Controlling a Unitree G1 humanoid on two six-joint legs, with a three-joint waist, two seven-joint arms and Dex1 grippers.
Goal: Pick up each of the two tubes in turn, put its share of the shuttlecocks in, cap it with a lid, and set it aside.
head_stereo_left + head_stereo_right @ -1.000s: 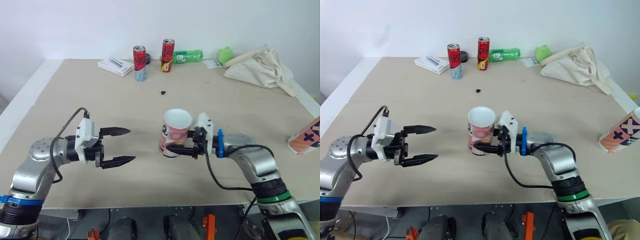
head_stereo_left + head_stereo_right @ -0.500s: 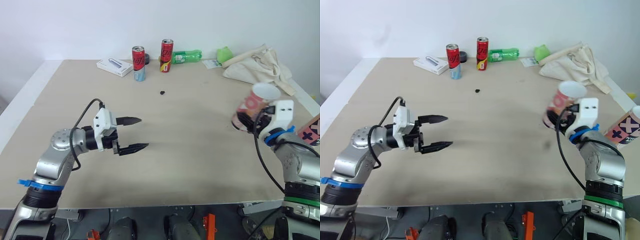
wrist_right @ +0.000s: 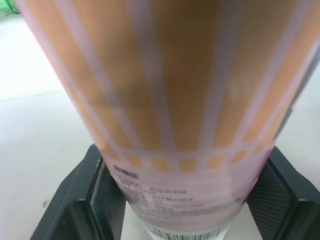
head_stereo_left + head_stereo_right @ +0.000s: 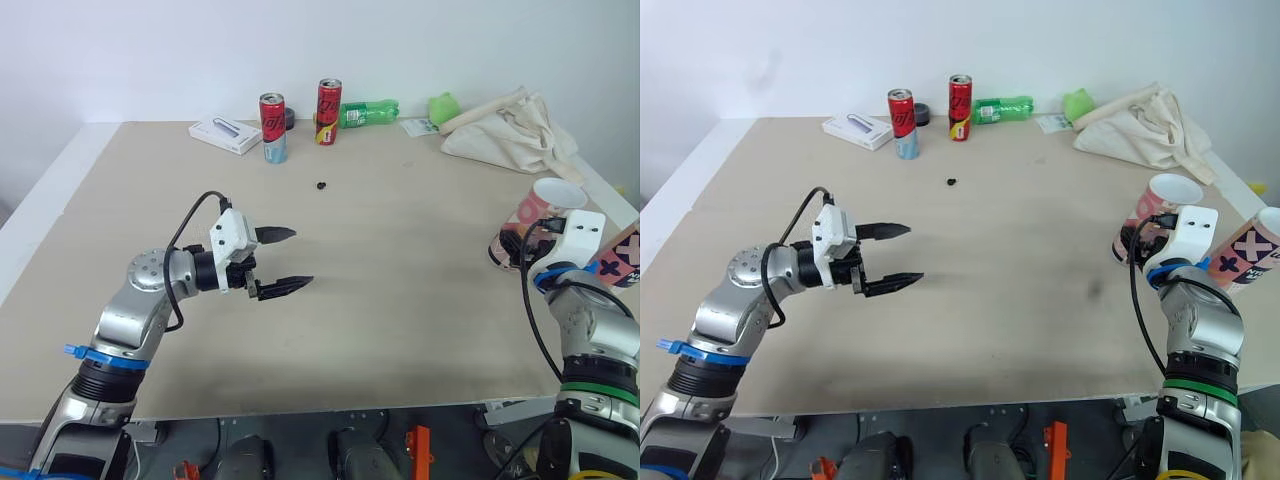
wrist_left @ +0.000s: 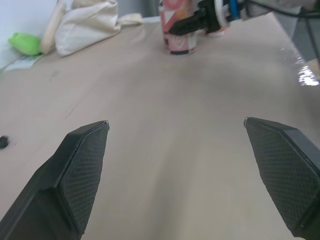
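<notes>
So, pink tube (image 4: 541,205) gripped over at the right edge of the surface (image 4: 400,300)

Our right tool (image 4: 513,251) is clamped around the lower part of that tube, capped end up and leaning a little; we can't tell if its base touches down. Just beside it, further right, sits the second tube (image 4: 1248,252) with the X pattern. Our left tool (image 4: 297,258) hangs spread wide and empty above the left-middle, well apart from both tubes. A green bottle (image 4: 368,112) and a cloth bag (image 4: 510,135) lie along the far edge.
</notes>
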